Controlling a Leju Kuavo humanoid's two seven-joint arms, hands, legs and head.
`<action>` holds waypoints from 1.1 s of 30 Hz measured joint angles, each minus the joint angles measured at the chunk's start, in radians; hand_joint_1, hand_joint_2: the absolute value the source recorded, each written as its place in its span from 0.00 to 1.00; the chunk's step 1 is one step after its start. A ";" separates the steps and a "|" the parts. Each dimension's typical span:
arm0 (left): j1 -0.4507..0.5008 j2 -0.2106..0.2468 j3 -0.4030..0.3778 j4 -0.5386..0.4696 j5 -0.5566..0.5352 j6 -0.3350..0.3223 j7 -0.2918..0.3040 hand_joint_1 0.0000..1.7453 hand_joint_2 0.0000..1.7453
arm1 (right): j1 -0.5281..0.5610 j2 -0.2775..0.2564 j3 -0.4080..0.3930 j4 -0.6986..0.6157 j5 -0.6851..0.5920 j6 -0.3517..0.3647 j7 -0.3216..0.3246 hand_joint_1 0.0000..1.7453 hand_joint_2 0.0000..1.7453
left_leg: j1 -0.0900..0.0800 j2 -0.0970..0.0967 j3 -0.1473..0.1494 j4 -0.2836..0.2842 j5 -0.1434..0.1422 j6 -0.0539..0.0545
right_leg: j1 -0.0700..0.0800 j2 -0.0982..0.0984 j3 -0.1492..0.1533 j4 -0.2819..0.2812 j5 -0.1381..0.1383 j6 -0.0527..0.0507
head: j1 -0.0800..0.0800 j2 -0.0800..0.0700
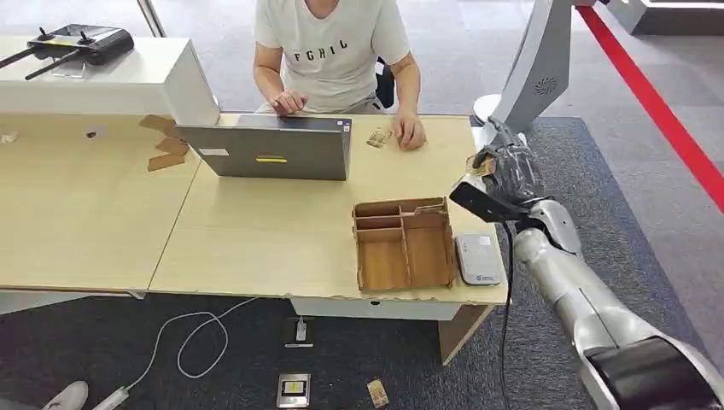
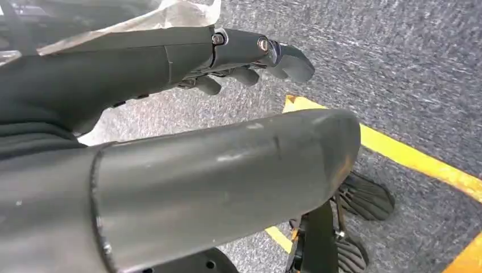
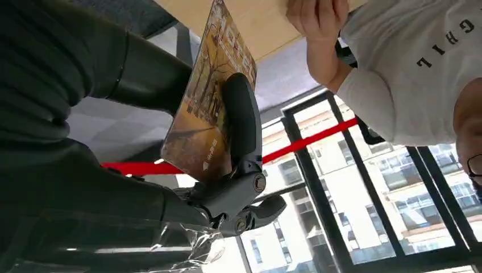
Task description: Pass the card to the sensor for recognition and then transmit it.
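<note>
My right hand (image 1: 505, 173) is raised beside the table's right edge, past the far right corner of the wooden organiser. It pinches a yellow-brown picture card (image 3: 207, 102) between thumb and a dark finger (image 3: 241, 116); a sliver of the card (image 1: 481, 164) peeks out at the hand's left. The grey card sensor (image 1: 479, 258) lies flat on the table near the front right corner, below the hand. My left hand (image 2: 250, 57) hangs over grey carpet with its fingers loosely curled and nothing in it.
A wooden compartment organiser (image 1: 403, 243) sits left of the sensor. A person in a white T-shirt (image 1: 329, 47) sits behind an open laptop (image 1: 277, 149), one hand (image 1: 411, 132) resting near a small card (image 1: 379, 137). Cards and a cable lie on the floor.
</note>
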 joint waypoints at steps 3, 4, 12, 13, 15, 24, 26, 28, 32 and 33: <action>0.000 -0.003 0.000 0.000 0.006 0.022 0.011 0.00 0.00 | -0.007 0.003 0.021 0.002 0.019 0.018 0.012 1.00 1.00 | 0.000 0.000 0.000 0.000 0.000 0.000 | 0.000 0.000 0.000 0.000 0.000 0.000 | 0.000 0.000; 0.000 -0.004 0.000 0.000 0.010 0.030 0.016 0.00 0.00 | -0.007 0.006 0.024 0.002 0.021 0.021 0.014 1.00 1.00 | 0.000 0.000 0.000 0.000 0.000 0.000 | 0.000 0.000 0.000 0.000 0.000 0.000 | 0.000 0.000; -0.001 -0.017 0.000 0.000 0.016 0.072 0.037 0.00 0.00 | 0.001 0.024 0.063 0.006 0.045 0.065 0.032 1.00 1.00 | 0.000 0.000 0.000 0.000 0.000 0.000 | 0.000 0.000 0.000 0.000 0.000 0.000 | 0.000 0.000; -0.001 -0.018 0.000 0.000 0.017 0.074 0.038 0.00 0.00 | 0.003 0.024 0.067 0.006 0.049 0.071 0.037 1.00 1.00 | 0.000 0.000 0.000 0.000 0.000 0.000 | 0.000 0.000 0.000 0.000 0.000 0.000 | 0.000 0.000; -0.001 -0.019 0.000 0.000 0.017 0.075 0.038 0.00 0.00 | 0.007 0.023 0.072 0.006 0.055 0.075 0.042 1.00 1.00 | 0.000 0.000 0.000 0.000 0.000 0.000 | 0.000 0.000 0.000 0.000 0.000 0.000 | 0.000 0.000; -0.001 -0.022 0.000 0.000 0.032 0.075 0.025 0.00 0.00 | 0.006 -0.008 0.091 0.010 0.072 0.117 0.096 1.00 1.00 | 0.000 0.000 0.000 0.000 0.000 0.000 | 0.000 0.000 0.000 0.000 0.000 0.000 | 0.000 0.000; 0.000 -0.022 0.000 0.000 0.032 0.072 0.024 0.00 0.00 | 0.000 -0.020 0.093 0.015 0.076 0.117 0.107 1.00 1.00 | 0.000 0.000 -0.001 0.000 0.000 0.000 | 0.000 0.000 0.000 0.000 0.000 0.000 | 0.000 0.000; -0.001 -0.022 0.000 0.000 0.032 0.068 0.023 0.00 0.00 | -0.009 -0.030 0.095 0.021 0.080 0.116 0.113 1.00 1.00 | 0.000 0.000 -0.001 0.000 0.000 0.000 | 0.000 0.000 -0.001 0.000 0.000 0.000 | 0.000 0.000; 0.000 -0.022 0.000 0.000 0.034 0.063 0.022 0.00 0.00 | -0.048 -0.050 0.100 0.034 0.116 0.128 0.146 1.00 1.00 | 0.000 0.000 -0.001 0.000 0.000 0.000 | 0.000 0.000 -0.001 0.000 0.000 0.000 | 0.000 0.000; 0.000 -0.022 0.000 0.000 0.035 0.062 0.022 0.00 0.00 | -0.059 -0.055 0.100 0.037 0.122 0.146 0.151 1.00 1.00 | 0.000 0.000 -0.001 0.000 0.000 0.000 | 0.000 0.000 -0.001 0.000 0.000 0.000 | 0.000 0.000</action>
